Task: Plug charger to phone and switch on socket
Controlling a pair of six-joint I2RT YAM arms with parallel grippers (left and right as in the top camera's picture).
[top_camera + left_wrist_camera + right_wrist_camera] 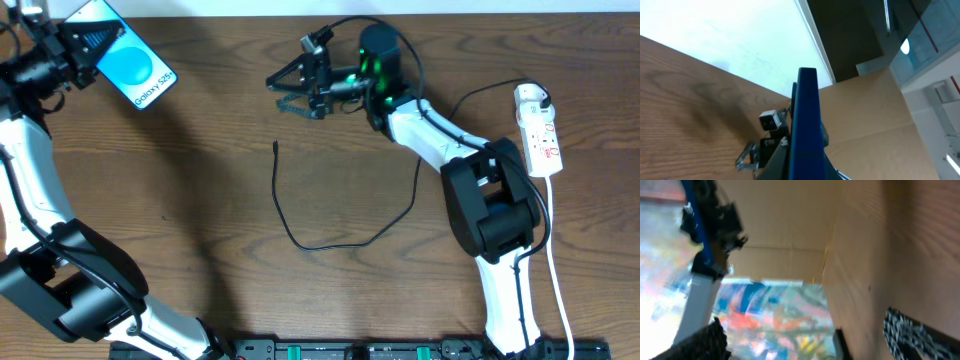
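Note:
My left gripper (82, 45) is shut on the phone (135, 65) and holds it tilted at the far left, blue "Galaxy S25+" screen facing up. In the left wrist view the phone (807, 125) shows edge-on between the fingers (805, 172). The charger's black cable (320, 246) lies looped on the table, its plug tip (276, 147) free. Its white adapter (531, 97) sits at the far end of the socket (543, 138) at the right. My right gripper (287, 90) is open and empty, above the table beyond the plug tip. In the right wrist view its fingers (805, 340) are spread apart.
The socket's white cord (560, 290) runs down the right side towards the front edge. The right arm's base (453, 349) stands at the front edge, nearer than the cable loop and the socket. The right wrist view shows the left arm with the phone (694, 215) in the distance.

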